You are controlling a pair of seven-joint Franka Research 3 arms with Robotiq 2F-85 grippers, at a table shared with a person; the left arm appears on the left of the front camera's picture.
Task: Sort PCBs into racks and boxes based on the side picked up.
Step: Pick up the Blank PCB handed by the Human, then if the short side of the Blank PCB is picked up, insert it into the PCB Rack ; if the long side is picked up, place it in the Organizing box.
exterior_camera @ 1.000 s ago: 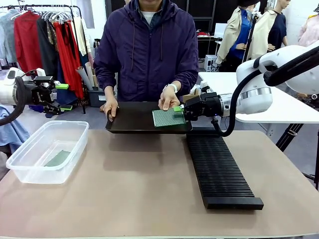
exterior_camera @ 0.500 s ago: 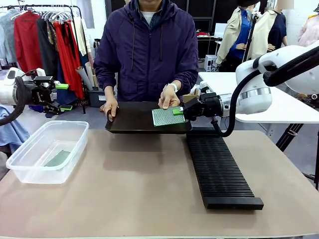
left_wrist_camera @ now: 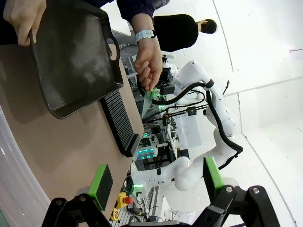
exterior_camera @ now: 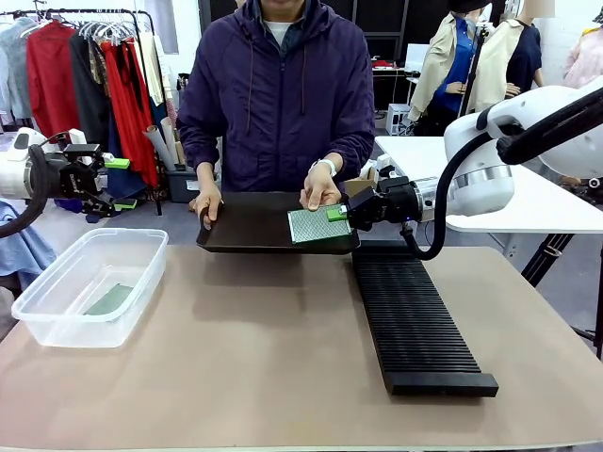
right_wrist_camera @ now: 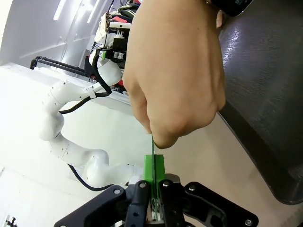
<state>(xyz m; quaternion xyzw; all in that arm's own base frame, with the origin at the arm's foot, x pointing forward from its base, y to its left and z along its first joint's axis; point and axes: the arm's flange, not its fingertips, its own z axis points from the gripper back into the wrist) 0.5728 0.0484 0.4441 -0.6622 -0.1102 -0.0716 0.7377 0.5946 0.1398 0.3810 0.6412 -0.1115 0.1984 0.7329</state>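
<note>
A person holds a black tray (exterior_camera: pixel 254 226) at the table's far edge. Over its right end, a green PCB (exterior_camera: pixel 316 224) is pinched by the person's hand (exterior_camera: pixel 320 188) and by my right gripper (exterior_camera: pixel 337 214), which is shut on its right edge. The right wrist view has the PCB (right_wrist_camera: pixel 153 149) edge-on between the closed pads (right_wrist_camera: pixel 147 169), under the hand (right_wrist_camera: pixel 175 71). The long black ribbed rack (exterior_camera: pixel 415 320) lies right of centre. The clear box (exterior_camera: pixel 89 282) at left holds one PCB (exterior_camera: pixel 110 299). My left gripper (exterior_camera: pixel 121 184) hovers open beyond the box, nothing between its fingers (left_wrist_camera: pixel 101 186).
The left wrist view looks across the tray (left_wrist_camera: pixel 71 56) and rack (left_wrist_camera: pixel 118 120) toward the right arm. A clothes rail stands behind at left, a white table at right. Bare tabletop lies between box and rack.
My right gripper's pads have dropped slightly onto the PCB's right edge, and the board now tilts a little off the tray. The tray has shifted slightly left. The left arm is still.
</note>
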